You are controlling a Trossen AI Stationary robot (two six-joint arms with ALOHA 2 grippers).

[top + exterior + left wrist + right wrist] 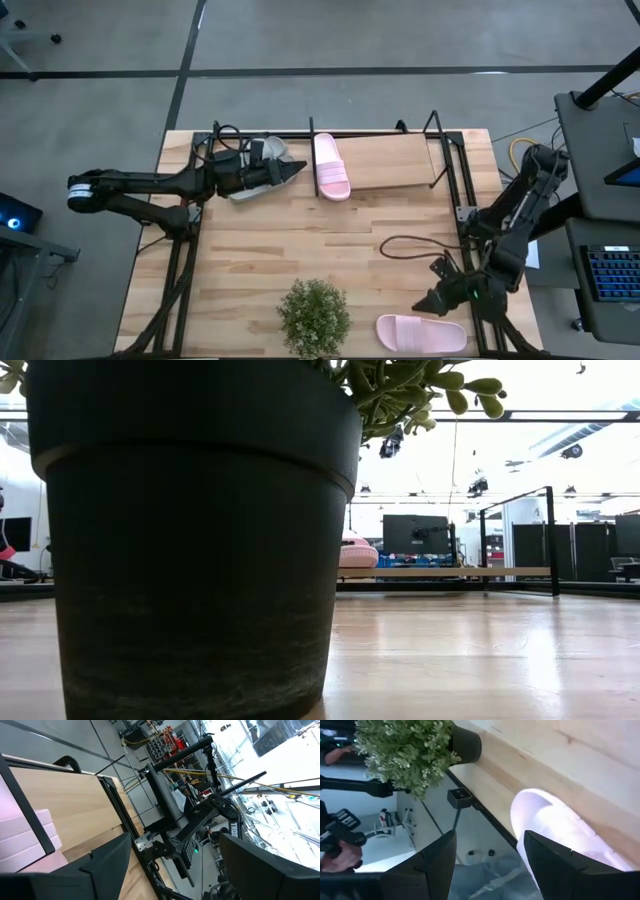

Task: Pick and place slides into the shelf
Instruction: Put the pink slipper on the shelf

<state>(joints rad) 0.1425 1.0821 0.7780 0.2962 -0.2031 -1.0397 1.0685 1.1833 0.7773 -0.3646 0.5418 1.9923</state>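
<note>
From above, you see one pale pink slip-on sandal (pixel 332 167) already lying on the low light-wood shelf board with thin black uprights (pixel 392 163), at its left end. Two light grey sandals lie left of the shelf's left upright, under the left gripper (pixel 292 172), whose fingers stand apart. The second pale pink sandal (pixel 421 333) lies on the plank worktop (pixel 300 250) at the near edge, right of the small leafy plant in a dark pot (pixel 314 317), with the right gripper (pixel 428 300) just beside its toe end. A fifth sandal does not show.

At table height, the dark pot (pixel 190 540) fills most of the picture; beyond it the shelf (pixel 440 572) shows with the pink sandal (pixel 357 552) on it.

The left wrist camera shows the shelf board (pixel 70 805), a pink strap (pixel 25 835) at the edge, and that gripper's fingers (pixel 110 865) wide apart with nothing between them.

The right wrist camera looks at the pink sandal (pixel 560 830) on the worktop edge; the fingers (pixel 437 860) are parted, not yet around it.

By your count, one slide is clearly placed, two grey ones are left of the shelf, and this pink one is left to pick.
</note>
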